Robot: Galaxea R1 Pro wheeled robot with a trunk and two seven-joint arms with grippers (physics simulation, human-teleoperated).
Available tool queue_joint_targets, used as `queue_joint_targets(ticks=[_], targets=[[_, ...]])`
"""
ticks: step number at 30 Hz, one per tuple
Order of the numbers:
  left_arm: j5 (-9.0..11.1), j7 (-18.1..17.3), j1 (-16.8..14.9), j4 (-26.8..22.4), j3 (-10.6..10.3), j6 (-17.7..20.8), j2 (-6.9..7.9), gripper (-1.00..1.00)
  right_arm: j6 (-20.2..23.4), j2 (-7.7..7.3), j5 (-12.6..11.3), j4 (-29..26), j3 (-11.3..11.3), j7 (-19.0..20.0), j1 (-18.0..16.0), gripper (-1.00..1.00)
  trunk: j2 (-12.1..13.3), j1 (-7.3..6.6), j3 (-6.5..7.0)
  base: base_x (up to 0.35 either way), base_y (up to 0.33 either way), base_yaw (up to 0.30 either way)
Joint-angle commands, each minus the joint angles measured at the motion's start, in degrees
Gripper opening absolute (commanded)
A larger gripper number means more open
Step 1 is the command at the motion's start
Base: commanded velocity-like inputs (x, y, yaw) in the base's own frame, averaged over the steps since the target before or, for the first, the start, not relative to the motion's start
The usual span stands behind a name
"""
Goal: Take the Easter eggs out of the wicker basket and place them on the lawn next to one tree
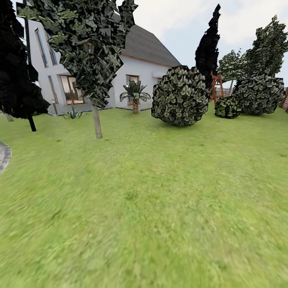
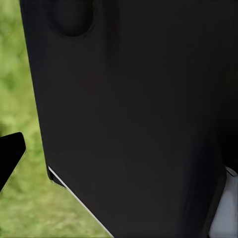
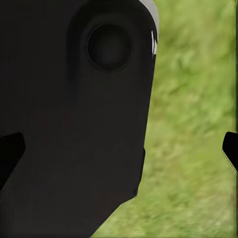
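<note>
the robot looks over the lawn toward a bare-trunked tree in front of the white house, with a round bush well beyond and to the side of that tree; no basket or eggs are in sight. both wrist cameras face a dark body panel with grass beside it, so i cannot tell how either claw stands. the likely risk is wandering on without the basket in view, or settling on the bush or the dark conifer behind it instead of the tree.

White house; round bushes; perhaps overcast.

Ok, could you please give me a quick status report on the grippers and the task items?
Grippers: state cannot be told from the wrist views. Tree ahead on the lawn, reachable. Round bush further right, off that line.
</note>
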Motion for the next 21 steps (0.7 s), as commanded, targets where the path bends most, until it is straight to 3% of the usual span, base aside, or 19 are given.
queue_joint_targets(ticks=[1,21], targets=[[0.0,0.1,0.0,-0.1,0.0,-0.1,0.05,1.00,0.0,-0.01,0.4,0.1,0.0,0.0,-0.1,1.00,0.0,0.03,-0.04,0.333,0.000,0.000],[-0.1,0.1,0.0,-0.1,0.0,0.0,-0.02,1.00,0.0,-0.01,0.4,0.1,0.0,0.0,-0.1,1.00,0.0,0.03,-0.04,0.334,0.000,0.000]])
